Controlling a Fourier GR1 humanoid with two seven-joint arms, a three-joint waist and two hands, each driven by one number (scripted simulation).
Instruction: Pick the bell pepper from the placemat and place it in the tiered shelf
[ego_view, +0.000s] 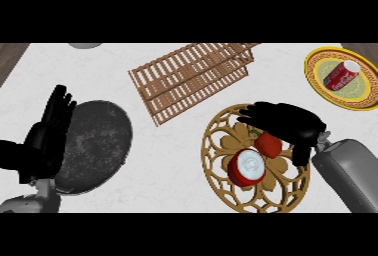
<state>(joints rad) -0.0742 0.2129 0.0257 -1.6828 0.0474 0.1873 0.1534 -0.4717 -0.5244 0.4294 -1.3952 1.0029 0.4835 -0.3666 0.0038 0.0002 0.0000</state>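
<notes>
Right hand (289, 126) curled over bell pepper (269, 144) on placemat (221, 187), w/ grasp apparently closing (contact unclear); tiered shelf (193, 75) waiting at 12 o'clock. Left hand (46, 137) resting open, 9 o'clock.

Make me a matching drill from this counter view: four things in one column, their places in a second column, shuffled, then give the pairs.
Things:
1. red soda can
2. wooden tiered shelf
3. dark round pan
4. bell pepper

Places:
A. on the gold openwork placemat, under the right hand
B. at the view's left, beside the left hand
C. lying on the yellow plate at the far right
D. at the top centre of the counter

Pairs: 1-C, 2-D, 3-B, 4-A
</notes>
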